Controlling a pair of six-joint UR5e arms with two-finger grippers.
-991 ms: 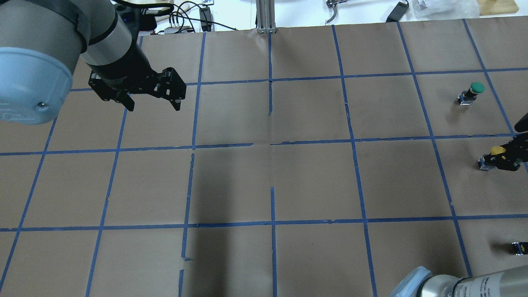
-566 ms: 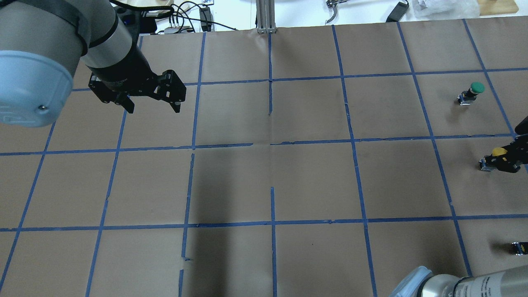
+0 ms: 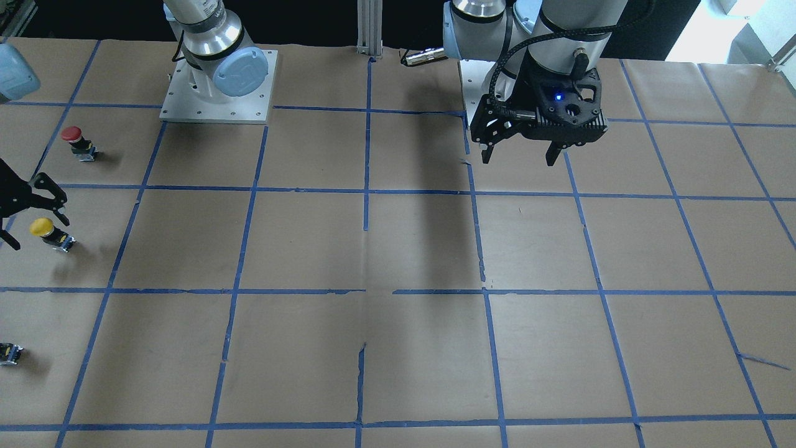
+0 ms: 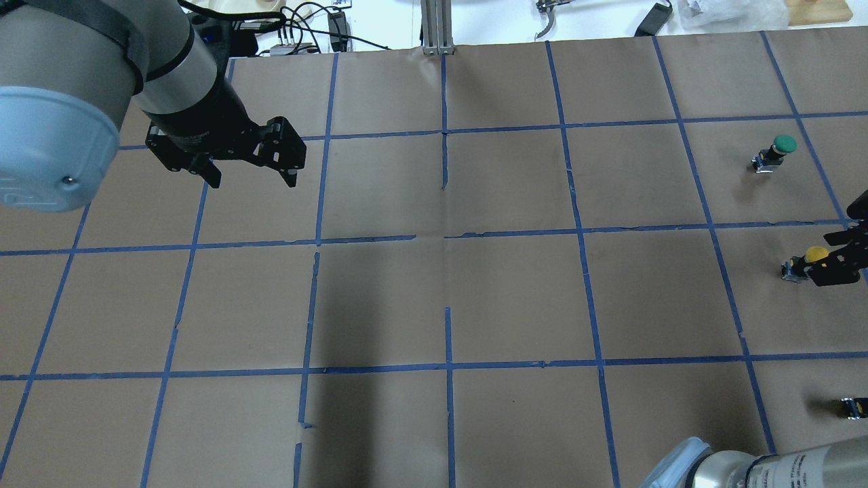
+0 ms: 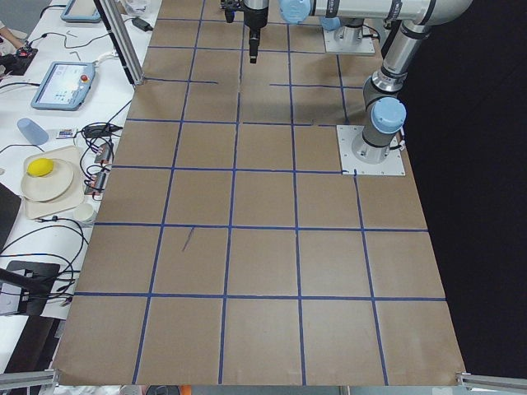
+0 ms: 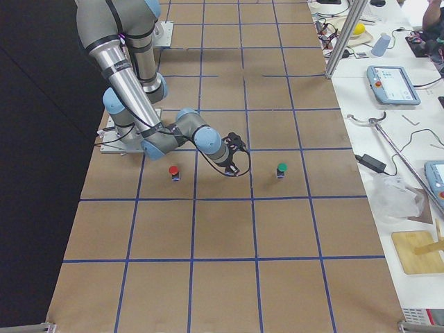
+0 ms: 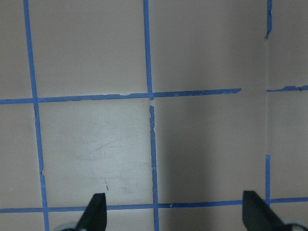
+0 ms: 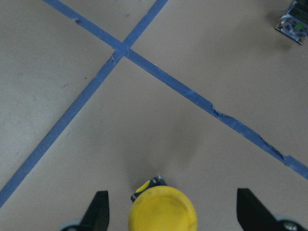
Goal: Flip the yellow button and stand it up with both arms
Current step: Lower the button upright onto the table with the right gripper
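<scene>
The yellow button (image 3: 43, 228) stands on the paper-covered table near its right end, cap up. It also shows in the overhead view (image 4: 812, 256) and the right wrist view (image 8: 162, 211). My right gripper (image 3: 37, 231) (image 4: 826, 259) (image 8: 174, 211) is open, one finger on each side of the button, with clear gaps to the cap. My left gripper (image 3: 518, 159) (image 4: 253, 180) (image 7: 174, 211) is open and empty, hovering above the table's left half, far from the button.
A red-capped button (image 3: 73, 138) (image 6: 173, 171) and a green-capped button (image 4: 778, 149) (image 6: 281, 168) stand on either side of the yellow one. Blue tape lines grid the table.
The right gripper's fingers have spread apart around the yellow button, which has shifted slightly. The left gripper has barely moved.
</scene>
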